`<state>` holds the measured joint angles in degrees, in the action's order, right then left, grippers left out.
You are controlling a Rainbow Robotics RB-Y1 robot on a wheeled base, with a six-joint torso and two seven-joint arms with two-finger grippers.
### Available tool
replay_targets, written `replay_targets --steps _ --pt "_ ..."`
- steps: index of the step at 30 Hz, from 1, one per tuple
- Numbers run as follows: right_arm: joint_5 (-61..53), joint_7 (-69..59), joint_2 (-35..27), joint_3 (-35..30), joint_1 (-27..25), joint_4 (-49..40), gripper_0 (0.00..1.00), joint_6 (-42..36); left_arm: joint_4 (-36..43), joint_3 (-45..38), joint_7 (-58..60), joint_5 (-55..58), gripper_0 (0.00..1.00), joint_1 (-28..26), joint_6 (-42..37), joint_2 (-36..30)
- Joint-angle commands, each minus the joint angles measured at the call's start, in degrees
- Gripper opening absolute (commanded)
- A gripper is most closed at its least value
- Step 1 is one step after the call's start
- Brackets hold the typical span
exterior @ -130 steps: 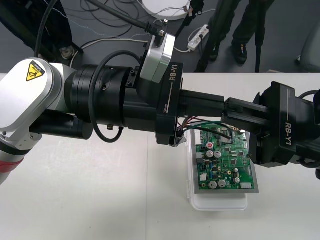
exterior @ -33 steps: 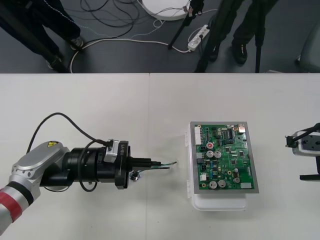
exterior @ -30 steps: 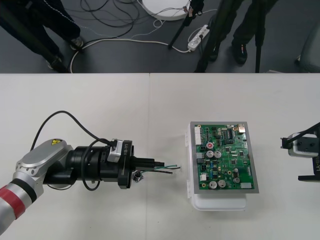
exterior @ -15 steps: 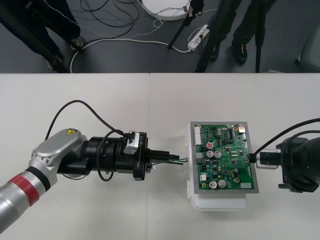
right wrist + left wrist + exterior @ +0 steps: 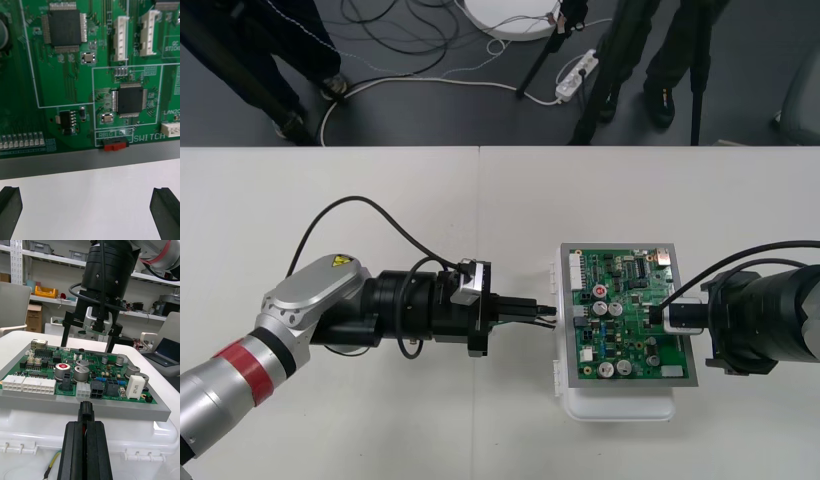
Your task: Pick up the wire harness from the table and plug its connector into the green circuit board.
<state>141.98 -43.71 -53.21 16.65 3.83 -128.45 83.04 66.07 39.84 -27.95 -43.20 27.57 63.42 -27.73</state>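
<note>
Both arms have closed in on the board (image 5: 630,315): left end effector (image 5: 544,312), clamped on the plug (image 5: 87,410), sits just short of its edge, right end effector (image 5: 90,212) open at the opposite edge, so square plug to black header (image 5: 96,389), push slow.

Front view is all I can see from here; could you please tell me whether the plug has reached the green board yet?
Observer: Not yet. The left wrist view shows the plug, held in the shut left gripper, just short of the board's near edge.
Operator: What does it point at?
Observer: Roughly at a white socket and a black socket side by side on that edge.
Operator: And the other arm?
Observer: The right gripper is open, fingers far apart with nothing between them, at the board's edge by a small red switch.
</note>
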Motion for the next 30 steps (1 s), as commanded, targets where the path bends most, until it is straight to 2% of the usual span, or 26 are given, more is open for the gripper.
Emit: replay_targets --steps 1,17,30 --pt "0.05 2.58 0.48 0.57 2.5 0.83 1.0 -0.6 0.55 1.55 -4.48 0.48 0.0 2.49 -1.81 1.81" --pt "1.02 4.42 4.08 3.83 6.54 3.38 1.0 -0.51 0.64 2.52 -4.48 0.4 0.0 2.49 -1.81 3.56" --pt "0.32 6.09 5.66 3.91 6.72 3.38 1.0 0.63 0.64 3.13 -4.57 0.04 0.0 2.4 -2.33 4.0"
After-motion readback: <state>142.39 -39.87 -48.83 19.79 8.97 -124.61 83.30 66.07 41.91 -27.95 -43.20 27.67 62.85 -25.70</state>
